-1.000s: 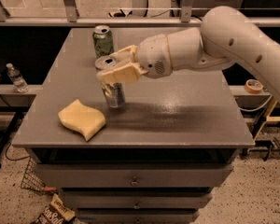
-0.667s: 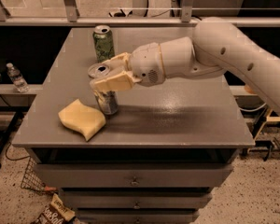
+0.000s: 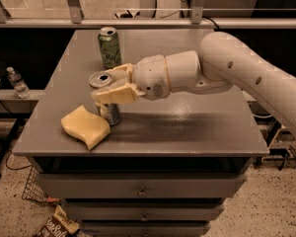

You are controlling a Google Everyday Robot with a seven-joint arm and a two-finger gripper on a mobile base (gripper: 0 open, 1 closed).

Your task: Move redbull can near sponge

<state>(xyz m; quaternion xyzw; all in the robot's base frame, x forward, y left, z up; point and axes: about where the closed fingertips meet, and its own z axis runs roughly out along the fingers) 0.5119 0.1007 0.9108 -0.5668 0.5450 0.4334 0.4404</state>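
The redbull can [image 3: 107, 110], slim and silver with a pull-tab top, stands upright on the grey table [image 3: 187, 127] right beside the pale yellow sponge [image 3: 85, 126], at its right edge. My gripper [image 3: 110, 87] reaches in from the right and its cream fingers [image 3: 116, 94] are closed around the can's upper part. The can's middle is hidden behind the fingers. The sponge lies flat near the table's front left corner.
A shorter green can [image 3: 109, 47] stands upright at the back of the table, behind my gripper. A water bottle [image 3: 17, 83] stands on a ledge to the left. Drawers sit below the tabletop. A snack bag [image 3: 56, 224] lies on the floor.
My gripper has carried the redbull can a little leftward and forward, right beside the sponge. The sponge has been nudged slightly left; the green can has not moved.
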